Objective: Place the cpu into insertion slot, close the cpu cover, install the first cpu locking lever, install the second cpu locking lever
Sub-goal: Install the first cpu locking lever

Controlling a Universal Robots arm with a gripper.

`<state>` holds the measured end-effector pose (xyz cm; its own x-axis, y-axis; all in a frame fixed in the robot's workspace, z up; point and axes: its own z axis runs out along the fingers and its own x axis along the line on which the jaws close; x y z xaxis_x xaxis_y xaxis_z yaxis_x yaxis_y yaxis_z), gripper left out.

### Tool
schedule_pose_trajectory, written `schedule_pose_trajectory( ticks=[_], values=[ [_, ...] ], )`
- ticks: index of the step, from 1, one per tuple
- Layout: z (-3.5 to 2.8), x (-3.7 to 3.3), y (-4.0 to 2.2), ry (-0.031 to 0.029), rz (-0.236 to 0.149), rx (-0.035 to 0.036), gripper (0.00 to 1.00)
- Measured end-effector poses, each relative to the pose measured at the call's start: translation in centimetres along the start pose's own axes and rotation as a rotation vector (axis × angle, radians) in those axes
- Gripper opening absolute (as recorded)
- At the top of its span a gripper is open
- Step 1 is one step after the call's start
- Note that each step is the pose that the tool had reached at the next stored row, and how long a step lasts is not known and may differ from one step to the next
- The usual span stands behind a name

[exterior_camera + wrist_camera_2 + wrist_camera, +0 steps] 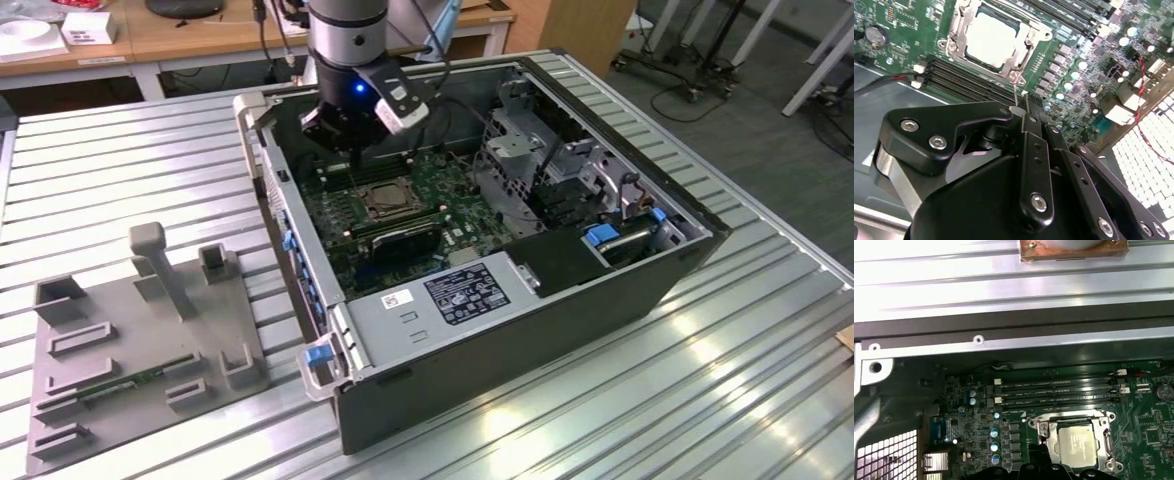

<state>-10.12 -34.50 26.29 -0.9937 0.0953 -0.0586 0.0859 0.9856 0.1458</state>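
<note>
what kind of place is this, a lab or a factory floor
Most likely a robotics lab or workshop: a robot arm hangs over an open computer case on a slatted metal table, with wooden desks behind.

A ribbed, silvery metal table (747, 400) fills most of the exterior view, and overhead light glares in pale streaks across its slats at the lower right. Along the top left stands a wooden desk (200, 45) with white boxes (87, 28) on it. At the upper right lies a grey floor (761, 120), where a wheeled stand (683, 78) rests on dark castors beside a wooden cabinet side (577, 30).
</note>
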Motion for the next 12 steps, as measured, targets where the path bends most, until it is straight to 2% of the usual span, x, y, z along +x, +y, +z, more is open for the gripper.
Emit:
schedule_pose_trajectory(
  ticks=[6, 12],
  values=[
    [-0.02, 0.99, -0.09, -0.0001, 0.0, 0.0009, 0.11],
    [-0.01, 1.5, -0.13, -0.0002, 0.0, 0.0023, 0.11]
  ],
)
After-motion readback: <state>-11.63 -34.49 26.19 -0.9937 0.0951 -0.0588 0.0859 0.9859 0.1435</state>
